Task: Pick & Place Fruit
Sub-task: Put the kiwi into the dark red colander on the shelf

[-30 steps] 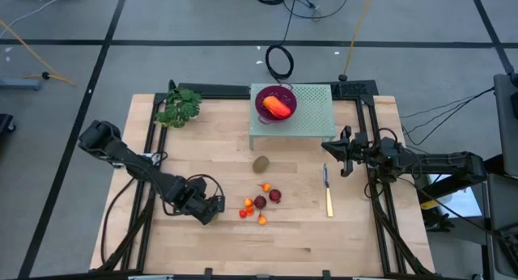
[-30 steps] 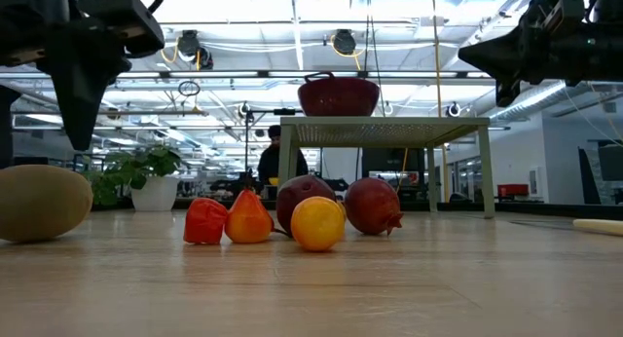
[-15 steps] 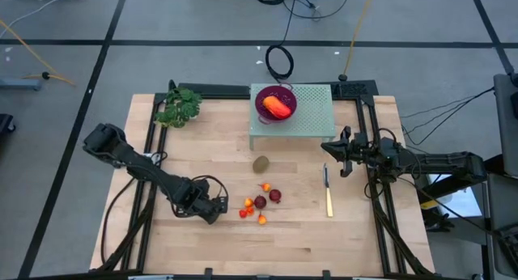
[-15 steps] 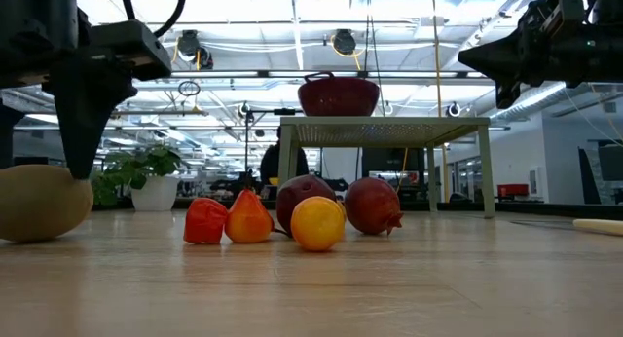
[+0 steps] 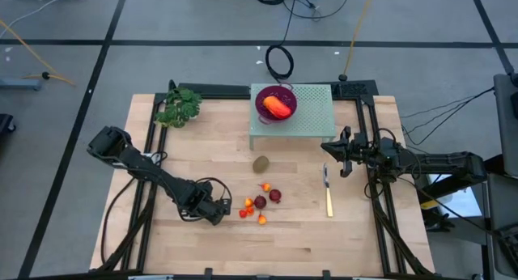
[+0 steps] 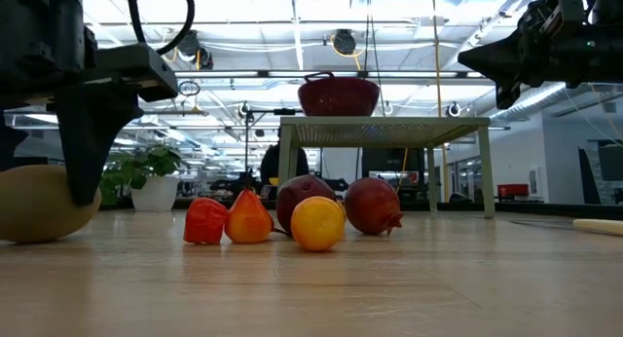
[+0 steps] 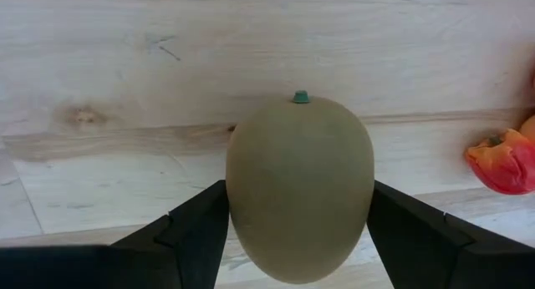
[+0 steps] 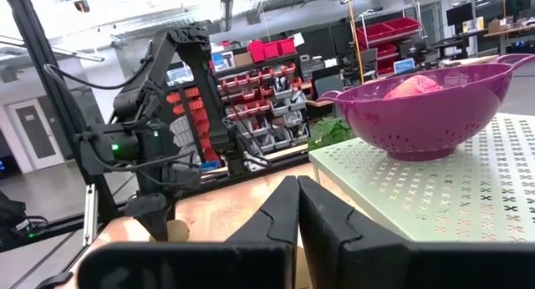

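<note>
My main worry is the kiwi (image 7: pixel 299 189) squirting out as I close — it is smooth, oval and lying on bare wood, so if the pads meet it off-centre it could roll toward the cluster of small fruit (image 5: pixel 259 206) just beside it and scatter them. A grip too near the rounded end could also let it slip once lifted. The carry to the purple colander (image 5: pixel 276 103) on the green perforated stand (image 5: pixel 312 110) is well across the worktop (image 5: pixel 291 239), so a weak hold would likely cost me the piece on the way.

In my left wrist view the kiwi sits squarely between the two dark fingers (image 7: pixel 201 230), its stem end pointing away from the wrist. The left gripper (image 5: pixel 215 209) is down at the worktop with its jaws spread on either side of the fruit; I cannot tell whether either pad is touching it.

A second kiwi (image 5: pixel 261 163) lies alone nearer the stand, and the elongated orange-red fruit (image 5: pixel 278 108) lies in the colander. The right gripper (image 5: pixel 328 149) waits raised near the stand's edge, jaws pressed together and holding nothing, with the yellow-handled knife (image 5: pixel 328 193) on the wood nearby.
</note>
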### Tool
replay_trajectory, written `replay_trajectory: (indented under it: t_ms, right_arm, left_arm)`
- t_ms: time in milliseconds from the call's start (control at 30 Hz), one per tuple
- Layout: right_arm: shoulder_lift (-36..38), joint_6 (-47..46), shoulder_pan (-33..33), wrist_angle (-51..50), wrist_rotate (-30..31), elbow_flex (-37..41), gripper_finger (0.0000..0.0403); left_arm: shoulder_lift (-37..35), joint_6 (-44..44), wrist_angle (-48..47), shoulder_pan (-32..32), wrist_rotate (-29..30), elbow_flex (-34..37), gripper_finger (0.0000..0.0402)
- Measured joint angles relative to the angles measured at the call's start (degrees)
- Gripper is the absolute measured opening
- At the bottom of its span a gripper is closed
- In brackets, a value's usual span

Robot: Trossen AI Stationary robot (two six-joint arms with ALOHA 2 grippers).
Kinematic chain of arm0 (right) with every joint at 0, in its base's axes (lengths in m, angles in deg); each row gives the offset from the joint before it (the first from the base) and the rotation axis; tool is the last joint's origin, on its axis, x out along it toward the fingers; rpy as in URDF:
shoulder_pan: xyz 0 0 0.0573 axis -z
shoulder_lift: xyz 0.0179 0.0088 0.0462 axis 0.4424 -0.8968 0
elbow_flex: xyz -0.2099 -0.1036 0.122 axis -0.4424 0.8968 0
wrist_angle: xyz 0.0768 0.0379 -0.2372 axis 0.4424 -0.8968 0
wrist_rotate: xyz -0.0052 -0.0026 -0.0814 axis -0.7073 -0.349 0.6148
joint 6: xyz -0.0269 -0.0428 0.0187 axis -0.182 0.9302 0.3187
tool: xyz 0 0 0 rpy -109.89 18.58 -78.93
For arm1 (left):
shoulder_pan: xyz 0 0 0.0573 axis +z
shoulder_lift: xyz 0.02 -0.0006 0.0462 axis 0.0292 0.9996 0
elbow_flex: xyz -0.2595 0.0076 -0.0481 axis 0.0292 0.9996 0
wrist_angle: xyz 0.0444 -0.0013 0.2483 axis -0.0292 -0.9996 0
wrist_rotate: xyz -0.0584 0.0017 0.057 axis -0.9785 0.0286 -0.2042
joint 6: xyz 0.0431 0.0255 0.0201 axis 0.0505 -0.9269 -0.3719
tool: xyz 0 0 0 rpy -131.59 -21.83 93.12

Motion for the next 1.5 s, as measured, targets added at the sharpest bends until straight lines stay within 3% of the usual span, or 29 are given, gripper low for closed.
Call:
replay_trajectory:
  t_ms: [467, 733, 1100, 1500]
  right_arm:
    - [0.0, 0.0, 0.0, 0.0, -0.2, 0.0, 0.0004]
    - [0.0, 0.0, 0.0, 0.0, -0.2, 0.0, 0.0004]
    - [0.0, 0.0, 0.0, 0.0, -0.2, 0.0, 0.0004]
    - [0.0, 0.0, 0.0, 0.0, -0.2, 0.0, 0.0004]
  left_arm:
    - [0.0, -3.0, 0.0, 0.0, 1.2, 0.1, 0.0262]
    - [0.0, -5.8, -0.1, 0.4, 5.3, 0.1, 0.0262]
    - [2.1, -7.6, 0.4, 1.8, 2.1, 0.1, 0.0262]
    - [2.6, -7.6, 0.0, 2.0, 3.0, 0.3, 0.0262]
